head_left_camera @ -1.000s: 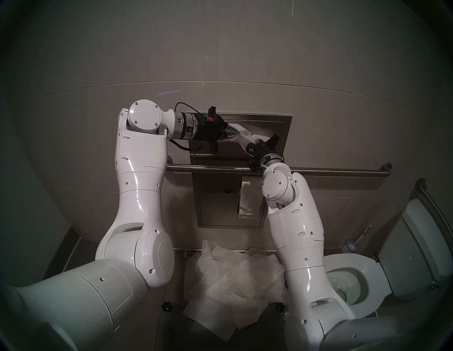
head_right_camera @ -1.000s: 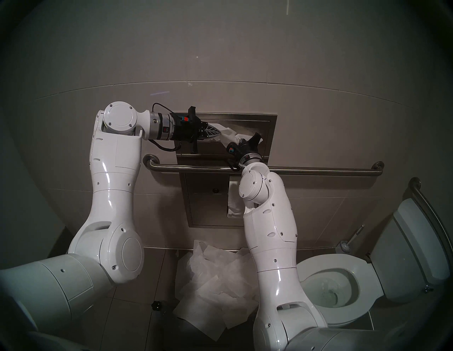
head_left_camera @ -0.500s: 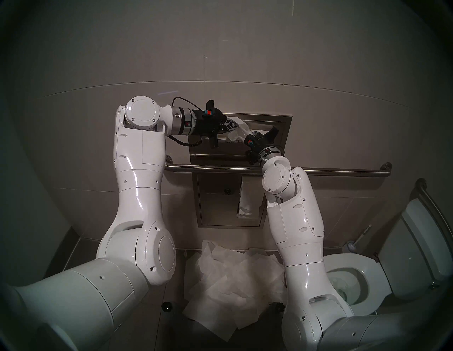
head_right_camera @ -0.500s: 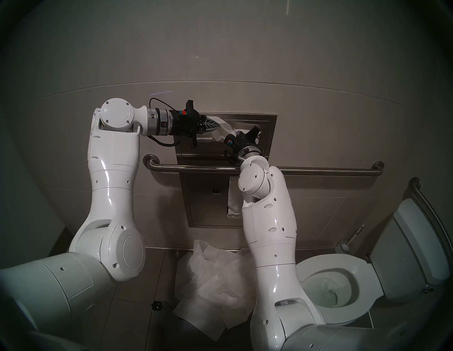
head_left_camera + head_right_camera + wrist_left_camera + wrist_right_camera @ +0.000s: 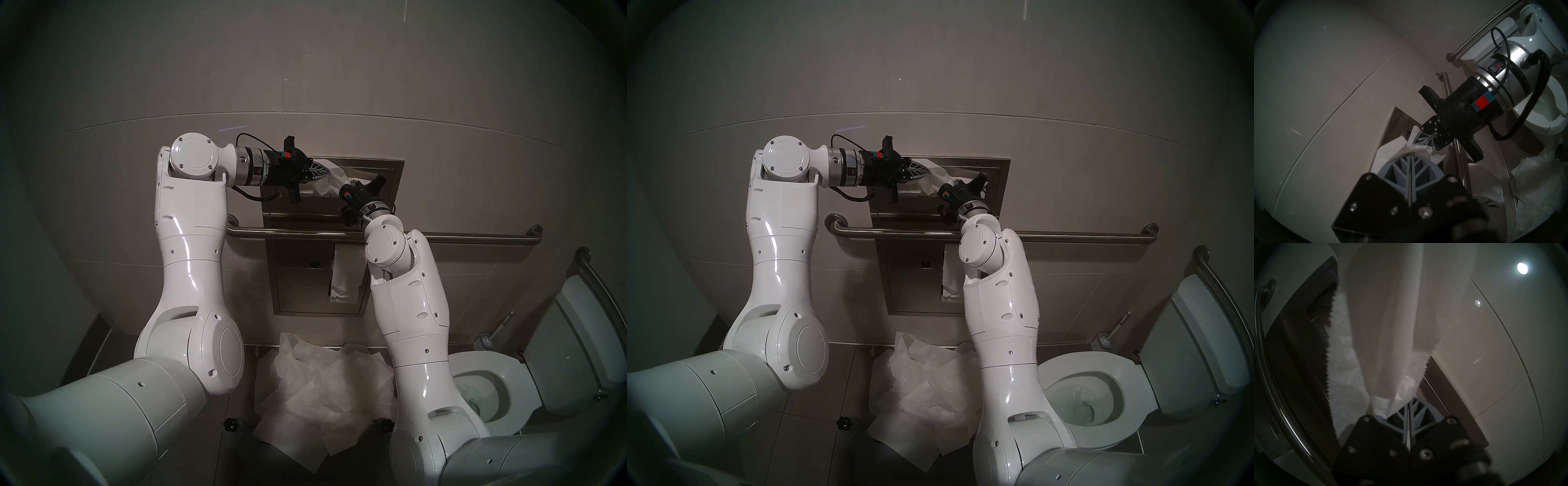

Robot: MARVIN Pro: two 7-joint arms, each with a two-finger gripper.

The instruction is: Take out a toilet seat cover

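The toilet seat cover [image 5: 334, 181] is a crinkled white tissue sheet hanging out of the steel wall dispenser [image 5: 390, 169]. It is bunched between my two grippers. My left gripper [image 5: 328, 171] comes in from the left and is shut on the sheet's upper left part. My right gripper [image 5: 353, 186] comes up from below right and is shut on the sheet too. The left wrist view shows my left gripper [image 5: 1411, 153] closed on the tissue [image 5: 1388, 151]. The right wrist view shows my right gripper [image 5: 1409, 403] pinching the sheet [image 5: 1383, 327], which hangs down over the lens.
A steel grab bar [image 5: 475, 237] runs across the wall just below the dispenser. Under it is a steel panel [image 5: 295, 288] with a narrow toilet paper strip [image 5: 341, 271]. A heap of white sheets [image 5: 322, 390] lies on the floor. The toilet [image 5: 509, 373] stands at the right.
Both grippers have moved a little upward with the seat cover held between them. The left arm has also shifted slightly left. The sheet is bunched more between them.
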